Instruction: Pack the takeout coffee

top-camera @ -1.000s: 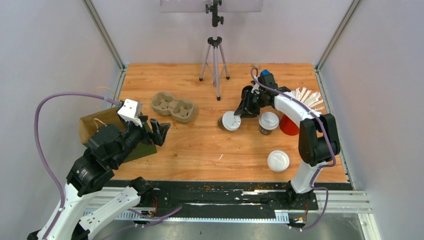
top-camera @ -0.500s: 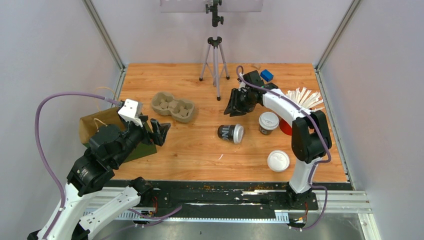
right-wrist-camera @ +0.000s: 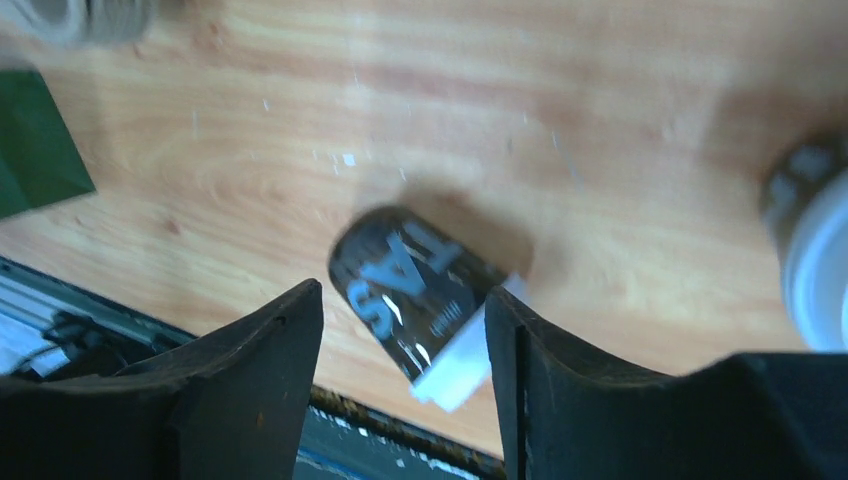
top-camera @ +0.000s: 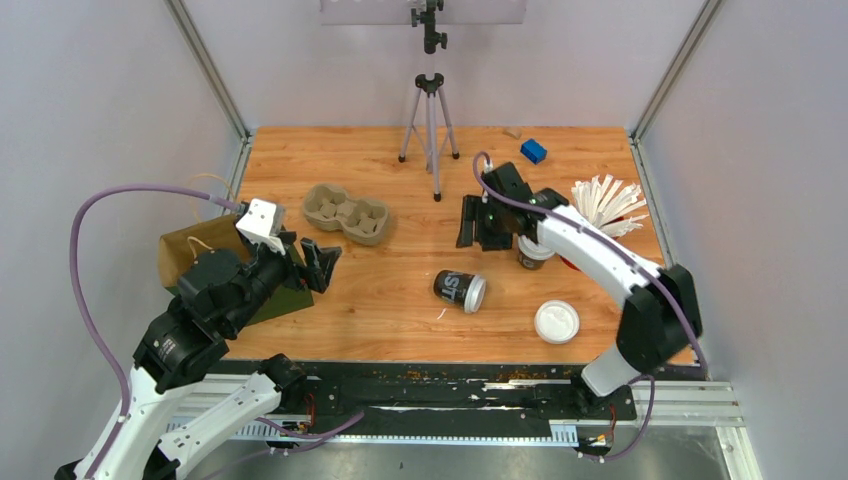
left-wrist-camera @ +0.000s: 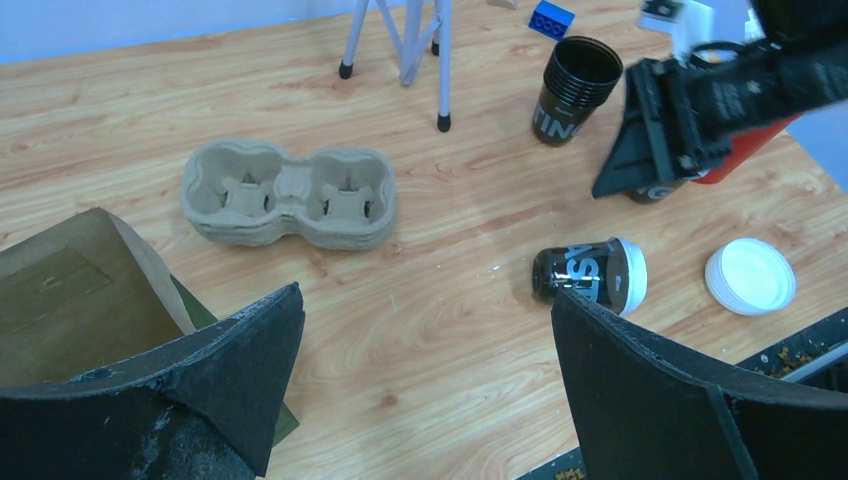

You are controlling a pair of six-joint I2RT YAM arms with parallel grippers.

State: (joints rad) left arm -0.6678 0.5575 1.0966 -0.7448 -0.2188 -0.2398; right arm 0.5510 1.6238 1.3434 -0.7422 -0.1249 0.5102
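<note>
Top external, left jaws point(top-camera: 312, 258): mine, spread wide and empty, hanging at the 9 o'clock side of the surface point(top-camera: 400, 320), beside the paper bag point(top-camera: 190, 255).
Lying cup point(top-camera: 459, 289): on its side near the front, white lid on and facing 3 o'clock, nothing gripping it.
Right jaws point(top-camera: 478, 228): parted, holding nothing, above the surface at 12 o'clock of that cup.
Upright cup point(top-camera: 530, 255): lidded, at 2 o'clock of the lying one, partly hidden in this view.
Carrier point(top-camera: 346, 213): both wells vacant, at 10 o'clock.
Handling: light, thin paper that I judge will roll and dent. I would grip gently across the wall below the lid, never on the lid, which may pop off.
</note>
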